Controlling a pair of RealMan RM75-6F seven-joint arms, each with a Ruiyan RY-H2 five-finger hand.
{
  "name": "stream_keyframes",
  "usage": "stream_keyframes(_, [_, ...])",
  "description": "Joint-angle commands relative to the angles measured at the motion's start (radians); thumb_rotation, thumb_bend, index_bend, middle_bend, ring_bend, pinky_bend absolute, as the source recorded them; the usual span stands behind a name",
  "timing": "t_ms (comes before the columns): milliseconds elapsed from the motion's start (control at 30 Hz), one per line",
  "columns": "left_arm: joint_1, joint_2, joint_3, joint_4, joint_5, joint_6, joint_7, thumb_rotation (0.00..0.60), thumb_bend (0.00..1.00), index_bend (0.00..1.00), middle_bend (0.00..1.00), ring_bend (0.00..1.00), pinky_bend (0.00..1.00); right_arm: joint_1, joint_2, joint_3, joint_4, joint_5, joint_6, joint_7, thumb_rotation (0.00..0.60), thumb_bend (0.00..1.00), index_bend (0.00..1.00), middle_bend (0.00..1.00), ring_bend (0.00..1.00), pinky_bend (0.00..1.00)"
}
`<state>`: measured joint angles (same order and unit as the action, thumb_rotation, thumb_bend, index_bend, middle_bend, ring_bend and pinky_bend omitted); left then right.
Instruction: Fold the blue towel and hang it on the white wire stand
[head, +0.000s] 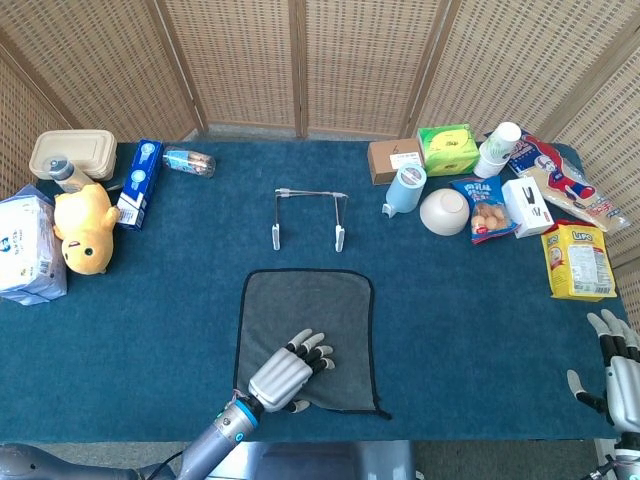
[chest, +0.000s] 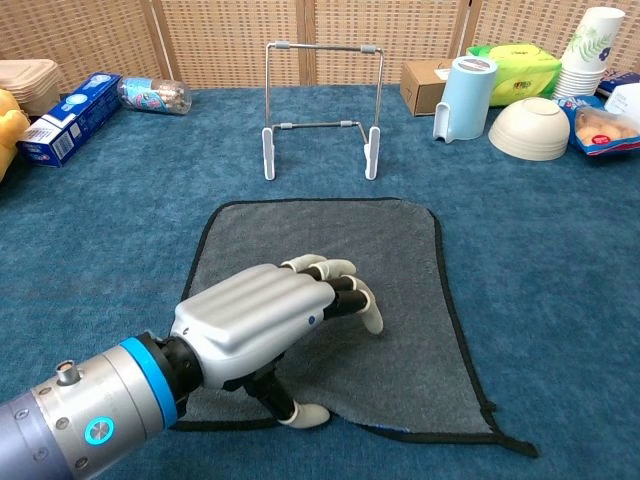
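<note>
A matt grey cloth towel (chest: 330, 290) with dark stitched edging lies on fuzzy blue carpet-like table covering (chest: 560, 260). The left hand (chest: 265, 325) has a smooth, satin silver shell. The wire stand (chest: 320, 105) is thin silver metal with white feet.

towel (chest: 330, 255) grey, black-edged | stand (chest: 320, 105) silver, white-footed | table (chest: 560, 260) teal | plush toy (head: 84, 228) yellow

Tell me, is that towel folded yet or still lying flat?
Still spread flat. The towel lies as one layer, corners out; only its near edge lifts slightly by the left hand resting on it.

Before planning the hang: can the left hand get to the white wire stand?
Probably yes: the left hand rests on the grey towel, and bare blue cloth lies between it and the white wire stand.
</note>
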<state>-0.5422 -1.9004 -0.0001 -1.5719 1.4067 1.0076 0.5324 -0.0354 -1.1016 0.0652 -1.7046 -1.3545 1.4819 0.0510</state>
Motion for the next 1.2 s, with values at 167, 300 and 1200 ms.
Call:
stream_keyframes(167, [-0.005, -0.012, -0.008, 0.017, -0.003, 0.006, -0.004, 0.600, 0.34, 0.30, 0.21, 0.08, 0.05, -0.006, 0.002, 0.000, -0.001, 0.002, 0.005, 0.000, 0.600, 0.32, 0.05, 0.05, 0.00, 0.00])
stream_keyframes(300, [-0.008, -0.017, -0.008, 0.024, -0.004, 0.007, -0.003, 0.600, 0.38, 0.35, 0.21, 0.09, 0.05, -0.008, 0.002, 0.001, -0.003, 0.002, 0.007, 0.000, 0.600, 0.33, 0.05, 0.05, 0.00, 0.00])
stream_keyframes(1200, [-0.013, -0.023, -0.010, 0.037, -0.012, 0.023, -0.020, 0.600, 0.51, 0.53, 0.25, 0.10, 0.06, -0.018, 0.006, 0.005, -0.009, 0.005, 0.013, -0.005, 0.600, 0.33, 0.05, 0.05, 0.00, 0.00])
